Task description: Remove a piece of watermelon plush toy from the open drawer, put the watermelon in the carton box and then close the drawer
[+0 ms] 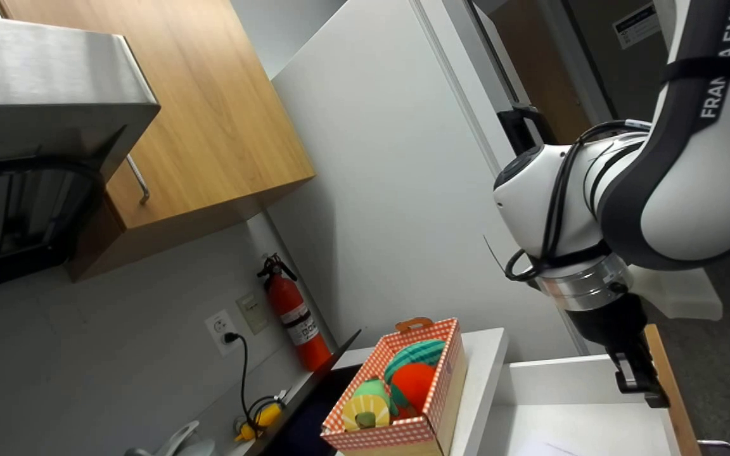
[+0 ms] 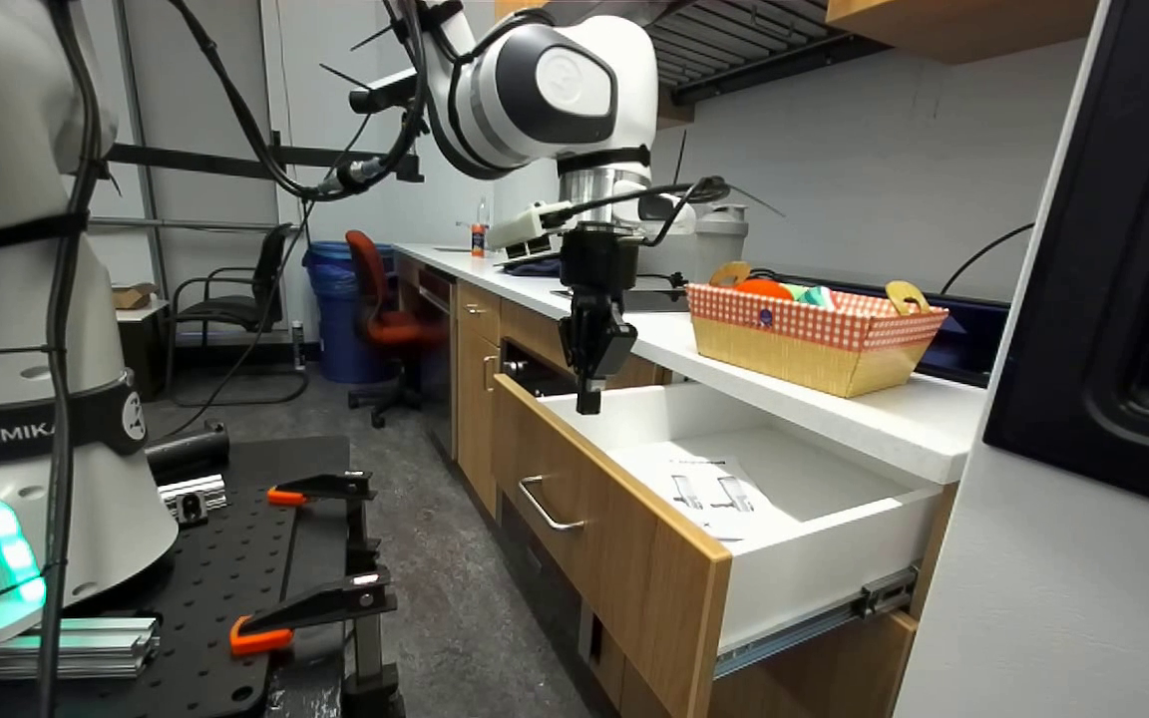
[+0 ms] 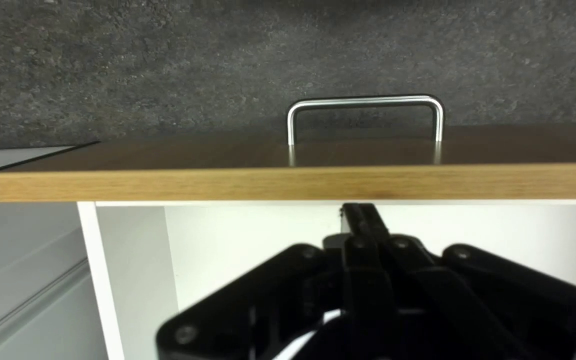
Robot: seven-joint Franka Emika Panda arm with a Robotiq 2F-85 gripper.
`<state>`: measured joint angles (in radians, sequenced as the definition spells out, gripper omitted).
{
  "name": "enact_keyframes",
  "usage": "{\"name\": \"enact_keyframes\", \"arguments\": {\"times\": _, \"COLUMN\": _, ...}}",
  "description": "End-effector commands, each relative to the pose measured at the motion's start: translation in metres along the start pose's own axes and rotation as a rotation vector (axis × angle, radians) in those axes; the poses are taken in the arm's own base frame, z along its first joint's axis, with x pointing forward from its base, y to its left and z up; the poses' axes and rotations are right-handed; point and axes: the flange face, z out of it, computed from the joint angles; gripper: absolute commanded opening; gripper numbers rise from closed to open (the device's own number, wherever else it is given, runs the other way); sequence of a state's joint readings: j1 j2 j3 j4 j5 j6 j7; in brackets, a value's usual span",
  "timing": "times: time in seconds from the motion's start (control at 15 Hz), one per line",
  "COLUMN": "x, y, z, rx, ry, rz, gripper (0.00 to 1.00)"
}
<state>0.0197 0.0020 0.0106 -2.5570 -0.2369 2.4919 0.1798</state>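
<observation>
The carton box (image 1: pixel 450 402), with a red-checked lining, stands on the counter beside the open drawer. In it lies what looks like the watermelon plush toy (image 1: pixel 417 356), showing a green striped rind, packed against a red-orange toy (image 1: pixel 414 382) and a yellow one (image 1: pixel 365 411). The drawer (image 2: pixel 614 519) is pulled out, with a wooden front and white inside. My gripper (image 3: pixel 363 206) points down by the inner side of the drawer front, its fingers together and nothing between them. In an exterior view the gripper (image 2: pixel 589 399) shows near the front's top edge; whether it touches cannot be told.
A printed sheet (image 2: pixel 719 499) lies on the drawer floor. The drawer's metal handle (image 3: pixel 365 101) sits on the outer side of its front. The white counter (image 2: pixel 674 344) overhangs the drawer's back. A dark-framed appliance (image 2: pixel 1063 299) stands at the right in an exterior view.
</observation>
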Motion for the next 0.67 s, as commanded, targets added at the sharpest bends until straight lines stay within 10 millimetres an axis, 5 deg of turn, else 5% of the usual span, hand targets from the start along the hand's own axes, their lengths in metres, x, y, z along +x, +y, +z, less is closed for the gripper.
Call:
{"name": "enact_keyframes", "arguments": {"times": 0.0, "x": -0.023, "y": 0.001, "z": -0.011, "rx": -0.005, "ry": -0.021, "rz": 0.033, "gripper": 0.00}}
{"name": "enact_keyframes", "arguments": {"times": 0.6, "x": -0.042, "y": 0.001, "z": 0.017, "rx": -0.002, "ry": -0.138, "rz": 0.023, "gripper": 0.00}}
